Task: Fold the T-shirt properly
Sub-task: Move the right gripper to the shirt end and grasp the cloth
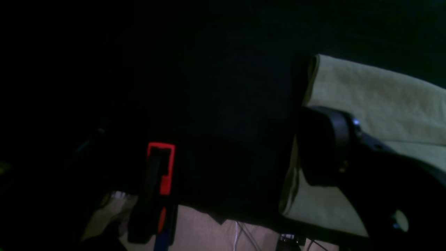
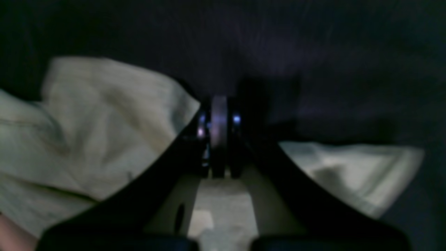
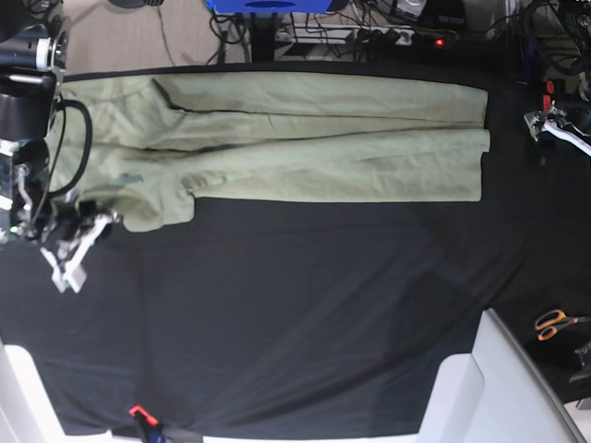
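Across the worktop [image 3: 305, 305] the T-shirt [image 3: 305, 138] lies limp and light; pinch hems or corners. Your right end effector [image 2: 218, 136] is closed, pinching the edge of the T-shirt, and your left end effector [image 3: 554, 125] stands apart.

Plenty of room on the black tablecloth [image 3: 277, 305] from about 9 through 6 to 3 o'clock, bare cloth all the way. The T-shirt [image 3: 305, 138] blocks the whole 12 o'clock strip, and scissors [image 3: 554, 323] sit out at 4 o'clock
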